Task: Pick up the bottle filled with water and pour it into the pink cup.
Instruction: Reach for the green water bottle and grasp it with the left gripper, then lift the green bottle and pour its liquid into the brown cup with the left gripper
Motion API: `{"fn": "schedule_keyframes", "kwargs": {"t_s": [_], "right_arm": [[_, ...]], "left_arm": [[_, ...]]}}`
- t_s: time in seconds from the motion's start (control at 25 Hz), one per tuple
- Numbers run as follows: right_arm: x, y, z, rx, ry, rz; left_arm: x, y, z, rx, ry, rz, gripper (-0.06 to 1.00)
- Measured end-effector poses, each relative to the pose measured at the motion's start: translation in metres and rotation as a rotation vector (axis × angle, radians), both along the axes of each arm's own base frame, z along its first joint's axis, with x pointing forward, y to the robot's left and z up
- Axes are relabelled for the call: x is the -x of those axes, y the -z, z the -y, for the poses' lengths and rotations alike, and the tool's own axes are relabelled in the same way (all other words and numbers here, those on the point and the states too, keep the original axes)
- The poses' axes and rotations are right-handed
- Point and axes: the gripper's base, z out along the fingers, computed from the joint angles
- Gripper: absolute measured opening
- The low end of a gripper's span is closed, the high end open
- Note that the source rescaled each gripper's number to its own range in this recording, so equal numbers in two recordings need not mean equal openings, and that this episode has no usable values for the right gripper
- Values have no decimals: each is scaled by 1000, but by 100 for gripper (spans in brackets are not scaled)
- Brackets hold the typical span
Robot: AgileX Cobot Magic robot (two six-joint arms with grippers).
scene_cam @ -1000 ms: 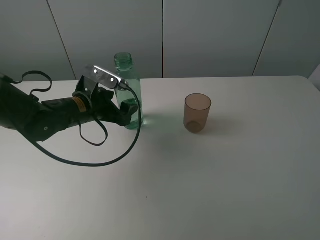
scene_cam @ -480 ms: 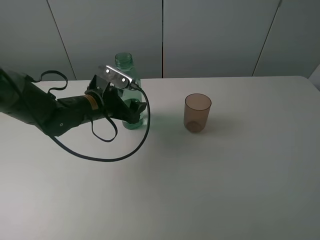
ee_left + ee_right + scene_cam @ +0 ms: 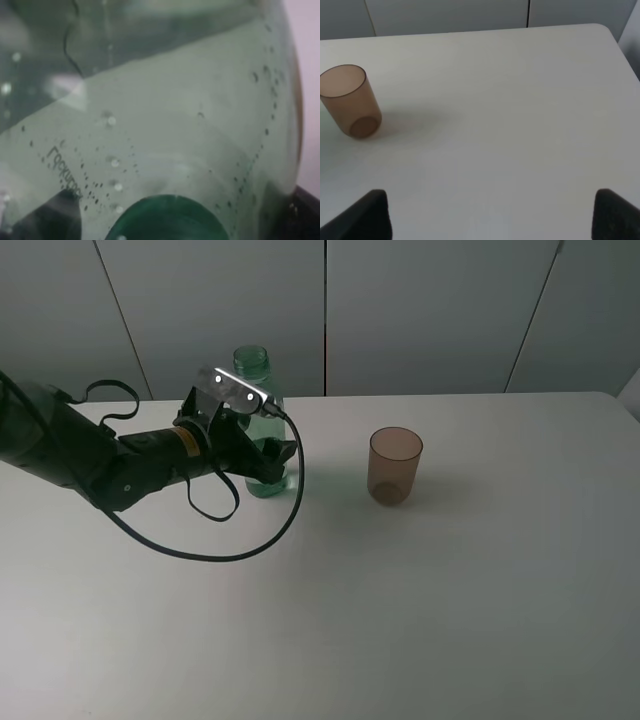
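Exterior high view, with both wrist views. The bottle [image 3: 271,426] stands upright on the white table [image 3: 450,600] in the upper left of the frame, its open threaded neck rising above the arm. The left gripper [image 3: 266,462] reaches in from the left edge and sits at the bottle's lower body, a dark finger showing on each side of it. The silver bracket [image 3: 230,390] of the wrist camera overlaps the bottle's shoulder. A black cable [image 3: 235,550] loops from the arm onto the table below.

In the left wrist view the bottle [image 3: 165,125] fills the whole frame, with green-tinted wall, small bubbles and the table's back edge seen slanted through it. Dark fingers [image 3: 42,220] show at the two lower corners. The jaws bracket the bottle, but whether they press on it cannot be told.

The pink cup [image 3: 396,467] stands upright and mouth up, right of the bottle and well apart from it, near the frame's centre.

In the right wrist view the right gripper [image 3: 490,217] is spread wide and grasps nothing, its fingertips in the two lower corners. The pink cup [image 3: 351,101] appears at the left edge, well apart from them.
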Motion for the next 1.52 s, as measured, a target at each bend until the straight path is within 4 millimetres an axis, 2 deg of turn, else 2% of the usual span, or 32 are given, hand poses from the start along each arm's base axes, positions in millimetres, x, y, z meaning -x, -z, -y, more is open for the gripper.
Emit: {"fn": "schedule_keyframes", "kwargs": {"t_s": [0.92, 0.96, 1.0, 1.04, 1.08, 1.12, 1.52], "right_arm": [[0, 0, 0, 0, 0, 0], [0, 0, 0, 0, 0, 0], [0, 0, 0, 0, 0, 0], [0, 0, 0, 0, 0, 0], [0, 0, 0, 0, 0, 0], [0, 0, 0, 0, 0, 0], [0, 0, 0, 0, 0, 0]], "left_arm": [[-2, -1, -1, 20, -34, 1, 100], [-2, -1, -1, 20, -34, 1, 97], [-2, -1, -1, 21, -34, 1, 81], [-2, -1, -2, 21, -36, 0, 49], [-2, -1, -2, 23, -40, -1, 0], [-2, -1, -2, 23, -40, -1, 3], [-2, -3, -2, 37, -86, -31, 2]]}}
